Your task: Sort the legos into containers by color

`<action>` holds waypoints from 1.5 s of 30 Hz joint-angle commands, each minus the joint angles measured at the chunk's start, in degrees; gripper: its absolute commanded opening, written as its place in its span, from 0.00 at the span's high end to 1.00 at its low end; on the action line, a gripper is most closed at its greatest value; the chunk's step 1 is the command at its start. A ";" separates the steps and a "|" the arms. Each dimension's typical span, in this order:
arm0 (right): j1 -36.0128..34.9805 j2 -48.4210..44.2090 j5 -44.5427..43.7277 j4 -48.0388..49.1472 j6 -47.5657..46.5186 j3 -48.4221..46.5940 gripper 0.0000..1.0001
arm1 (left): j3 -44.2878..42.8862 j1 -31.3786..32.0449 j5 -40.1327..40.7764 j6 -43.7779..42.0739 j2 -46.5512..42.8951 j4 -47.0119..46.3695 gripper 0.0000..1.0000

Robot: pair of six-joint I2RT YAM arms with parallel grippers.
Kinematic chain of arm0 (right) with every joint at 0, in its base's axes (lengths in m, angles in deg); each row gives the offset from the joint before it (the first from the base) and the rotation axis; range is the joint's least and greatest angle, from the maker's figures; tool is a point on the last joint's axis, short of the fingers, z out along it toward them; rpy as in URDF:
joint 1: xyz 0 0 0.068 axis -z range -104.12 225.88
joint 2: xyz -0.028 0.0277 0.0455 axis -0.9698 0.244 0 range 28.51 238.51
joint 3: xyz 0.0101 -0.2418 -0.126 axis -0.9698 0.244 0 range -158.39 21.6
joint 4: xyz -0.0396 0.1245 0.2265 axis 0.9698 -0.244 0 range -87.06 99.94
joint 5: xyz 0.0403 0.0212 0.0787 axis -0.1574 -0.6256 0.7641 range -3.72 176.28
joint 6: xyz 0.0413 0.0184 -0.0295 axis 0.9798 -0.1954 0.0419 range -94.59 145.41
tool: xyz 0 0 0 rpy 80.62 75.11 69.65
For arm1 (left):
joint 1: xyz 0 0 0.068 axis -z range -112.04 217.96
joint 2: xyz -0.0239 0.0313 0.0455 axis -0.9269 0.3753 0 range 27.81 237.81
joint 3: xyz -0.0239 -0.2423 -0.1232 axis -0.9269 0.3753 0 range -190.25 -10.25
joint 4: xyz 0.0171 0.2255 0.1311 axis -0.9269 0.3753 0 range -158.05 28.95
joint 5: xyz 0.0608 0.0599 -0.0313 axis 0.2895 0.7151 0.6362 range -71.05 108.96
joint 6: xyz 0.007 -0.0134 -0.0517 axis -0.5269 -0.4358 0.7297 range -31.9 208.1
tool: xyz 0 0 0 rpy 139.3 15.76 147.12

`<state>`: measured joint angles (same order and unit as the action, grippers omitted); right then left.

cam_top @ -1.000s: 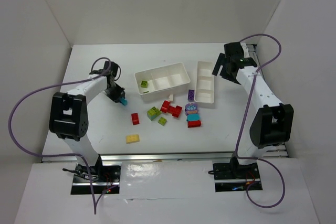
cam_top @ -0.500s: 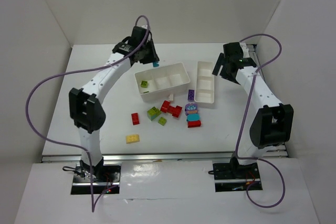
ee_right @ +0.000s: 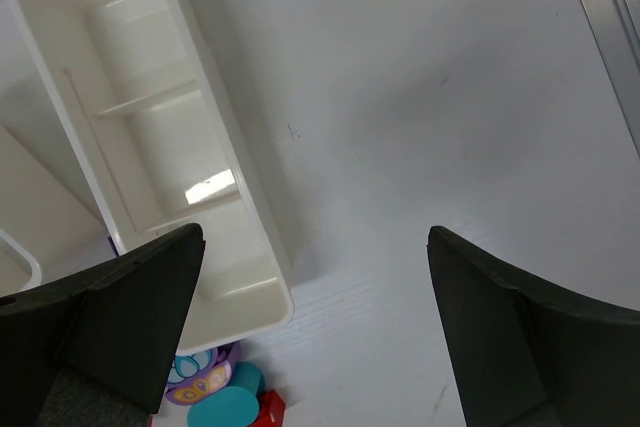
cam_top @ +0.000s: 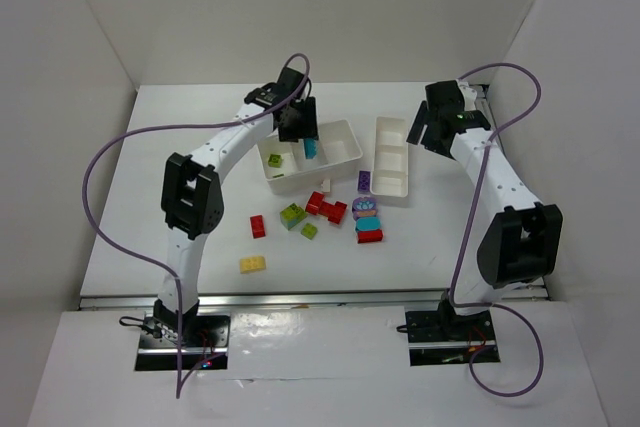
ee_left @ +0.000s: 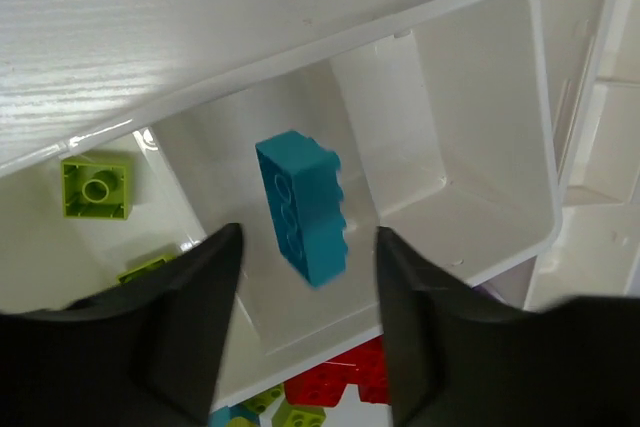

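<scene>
My left gripper (cam_top: pixel 300 132) (ee_left: pixel 306 272) hovers open over the middle compartment of the wider white container (cam_top: pixel 343 133) (ee_left: pixel 480 247). A teal-blue lego (cam_top: pixel 311 148) (ee_left: pixel 301 207) sits tilted just below the jaws, touching neither finger. A lime lego (cam_top: pixel 275 160) (ee_left: pixel 97 185) lies in the left compartment. Several red, lime, yellow, teal and purple legos (cam_top: pixel 327 207) lie loose in front of the containers. My right gripper (cam_top: pixel 425 132) (ee_right: pixel 312 239) is open and holds nothing, to the right of the narrower container (cam_top: pixel 392 193) (ee_right: pixel 255 217).
A yellow lego (cam_top: pixel 252 264) and a red one (cam_top: pixel 258 226) lie apart at the front left. A purple lego (cam_top: pixel 365 181) rests between the two containers. White walls close in the table on three sides.
My left arm swung from the table's left side to above the wider container with the teal-blue lego. Its jaws have opened and let the lego go. The right arm stayed put.
</scene>
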<state>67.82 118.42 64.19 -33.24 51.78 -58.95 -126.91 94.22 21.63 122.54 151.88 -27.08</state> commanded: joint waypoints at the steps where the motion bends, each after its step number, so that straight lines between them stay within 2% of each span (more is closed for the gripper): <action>1: -0.56 -2.46 -1.73 -1.56 0.79 -0.13 0.00 | -1.55 0.19 0.83 -0.68 -1.99 0.16 0.28; 7: -0.56 -1.40 -0.59 -1.04 0.79 -0.75 0.00 | -1.55 0.72 0.84 -1.30 -5.06 1.39 0.25; 13: -0.56 -1.92 0.81 0.37 0.08 0.13 0.00 | 6.61 2.82 6.62 -5.42 -16.83 1.39 0.27; 17: -0.56 -1.93 0.82 0.99 0.08 0.92 0.00 | 17.49 7.48 15.59 -6.49 -26.31 3.41 0.25; 19: -0.56 -1.93 0.82 0.99 0.08 0.92 0.00 | 28.20 8.72 18.50 -2.20 -31.41 4.12 0.20; 20: -0.56 -1.93 0.82 1.60 0.08 0.92 0.00 | 32.16 8.72 18.50 -0.35 -36.74 4.12 0.20; 21: -0.56 -1.93 0.82 1.61 0.08 1.45 0.00 | 39.77 8.72 17.72 1.93 -39.14 4.12 0.17; 23: -1.09 -1.31 0.20 2.31 -0.53 1.45 0.00 | 46.06 8.72 17.71 4.48 -43.10 5.42 0.10; 27: -1.09 -0.08 1.34 2.84 -0.53 1.45 0.00 | 58.79 9.86 18.23 17.28 -49.88 9.03 0.13; 30: -1.61 0.44 1.87 3.36 -0.53 1.45 0.00 | 64.00 10.57 16.85 19.80 -55.51 4.40 0.15; 34: -2.14 0.44 1.87 3.89 -0.53 1.45 0.00 | 63.76 5.04 16.21 21.63 -50.79 5.95 0.16; 40: -2.14 0.44 0.74 3.36 -0.53 2.07 0.00 | 64.45 2.40 10.44 18.75 -42.78 -2.90 0.17; 45: -2.14 -0.08 0.21 3.36 -0.53 2.59 0.00 | 65.51 1.17 9.72 18.74 -39.78 -8.70 0.18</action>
<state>66.21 118.77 66.00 -31.47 51.45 -57.09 -61.93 96.36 33.06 140.92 111.34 -30.34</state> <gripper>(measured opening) 0.999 0.818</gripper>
